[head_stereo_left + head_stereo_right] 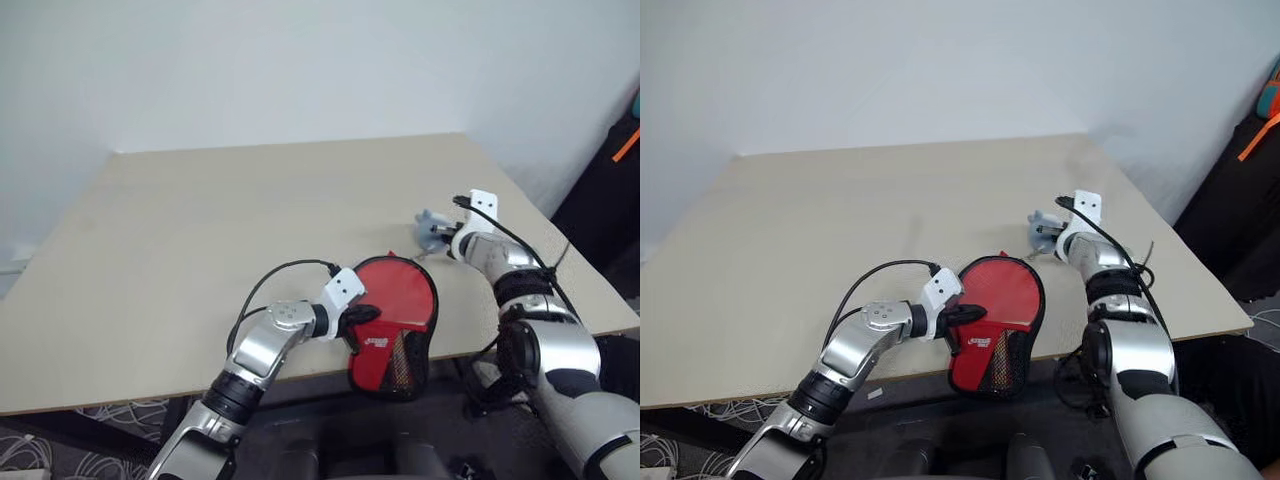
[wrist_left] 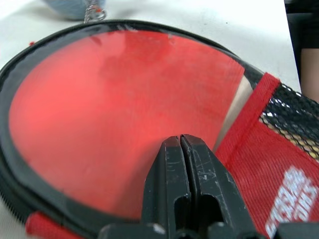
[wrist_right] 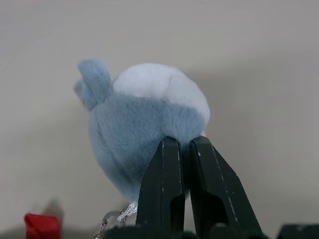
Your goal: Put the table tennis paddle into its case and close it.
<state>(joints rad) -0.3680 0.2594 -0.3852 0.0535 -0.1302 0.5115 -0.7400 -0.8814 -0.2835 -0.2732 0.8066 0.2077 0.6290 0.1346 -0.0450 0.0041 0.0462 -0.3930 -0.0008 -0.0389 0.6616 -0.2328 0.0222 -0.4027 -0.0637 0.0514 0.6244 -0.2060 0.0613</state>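
The left arm is seen bent at the elbow and reaching in from the near edge of the desk (image 1: 200,230), its forearm angled toward the right. The left end effector (image 1: 362,314) is clenched — its two black fingers (image 2: 174,169) pressed together — and rests on the clear panel of the case (image 1: 395,325). No object is held between them.

The case lies at the near desk edge, its mesh-patched handle end hanging over the rim. Through the clear panel the red face of the table tennis paddle (image 2: 119,109) is seen, so the paddle lies inside the case; whether the zip is done up cannot be told.

The right arm is stretched forward along the right side of the desk, pointing slightly downward. The right end effector (image 3: 182,149) is closed on the underside of a small blue-grey plush toy (image 3: 139,124), which sits just beyond the case with a metal chain at its base.

The desk is pale beige — set against a plain white wall (image 1: 300,60).
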